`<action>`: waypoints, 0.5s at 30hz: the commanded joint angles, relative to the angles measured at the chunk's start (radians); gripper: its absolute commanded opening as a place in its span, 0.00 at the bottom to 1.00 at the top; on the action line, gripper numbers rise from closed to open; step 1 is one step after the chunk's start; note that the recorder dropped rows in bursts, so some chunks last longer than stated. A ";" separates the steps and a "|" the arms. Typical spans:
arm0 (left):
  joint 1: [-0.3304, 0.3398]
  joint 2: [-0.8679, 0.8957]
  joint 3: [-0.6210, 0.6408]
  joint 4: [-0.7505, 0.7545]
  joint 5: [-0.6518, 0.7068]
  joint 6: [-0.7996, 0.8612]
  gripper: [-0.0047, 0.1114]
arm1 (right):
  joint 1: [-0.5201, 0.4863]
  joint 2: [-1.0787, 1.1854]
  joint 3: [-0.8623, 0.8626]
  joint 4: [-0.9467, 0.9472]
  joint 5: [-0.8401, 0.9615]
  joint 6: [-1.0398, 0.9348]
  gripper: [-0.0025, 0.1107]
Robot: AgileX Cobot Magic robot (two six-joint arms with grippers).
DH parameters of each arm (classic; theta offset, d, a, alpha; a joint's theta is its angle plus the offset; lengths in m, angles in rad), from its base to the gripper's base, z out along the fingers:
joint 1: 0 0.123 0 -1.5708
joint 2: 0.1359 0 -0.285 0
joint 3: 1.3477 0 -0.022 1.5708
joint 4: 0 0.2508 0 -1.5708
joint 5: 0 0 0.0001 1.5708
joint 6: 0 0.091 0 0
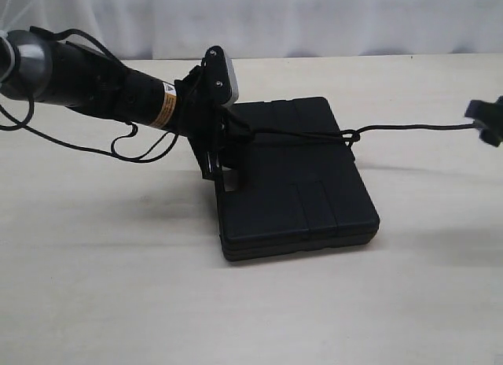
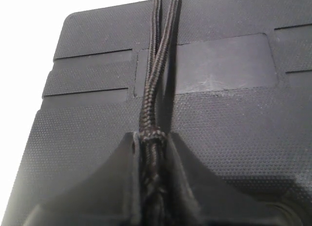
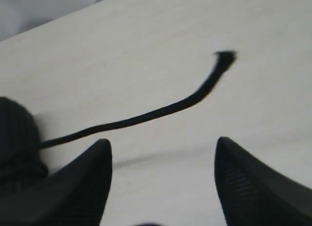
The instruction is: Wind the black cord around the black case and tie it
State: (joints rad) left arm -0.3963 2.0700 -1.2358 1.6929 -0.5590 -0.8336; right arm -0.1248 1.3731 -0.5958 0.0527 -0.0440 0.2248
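The black case (image 1: 299,184) lies flat on the table, seen close in the left wrist view as a textured lid (image 2: 234,119). The black cord (image 1: 299,133) stretches taut across its top to a knot (image 1: 350,135) at the right edge, then runs on to the right. My left gripper (image 1: 232,133) is shut on the cord (image 2: 156,80) at the case's left edge, the braid pinched between its fingertips (image 2: 153,136). My right gripper (image 1: 486,123) is open (image 3: 163,141). The cord's free end (image 3: 224,58) hangs beyond its fingers, not between them.
The pale table (image 1: 118,286) surrounds the case. A white curtain (image 1: 314,19) hangs behind it. The left arm's thin cables (image 1: 141,149) loop down to the left of the case. A corner of the case (image 3: 14,133) shows in the right wrist view.
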 commanded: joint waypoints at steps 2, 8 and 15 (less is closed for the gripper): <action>0.000 -0.005 0.001 -0.017 -0.025 0.000 0.04 | 0.115 0.137 0.017 0.007 -0.148 0.022 0.34; 0.000 -0.005 0.001 -0.029 -0.025 0.003 0.04 | 0.073 0.289 -0.002 -0.402 -0.377 0.515 0.22; 0.000 -0.005 0.001 -0.029 -0.023 0.003 0.04 | -0.161 0.350 0.020 -1.005 -0.809 1.115 0.19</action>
State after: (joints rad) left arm -0.3963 2.0700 -1.2358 1.6763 -0.5766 -0.8336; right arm -0.2026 1.6963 -0.5932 -0.8657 -0.7651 1.2143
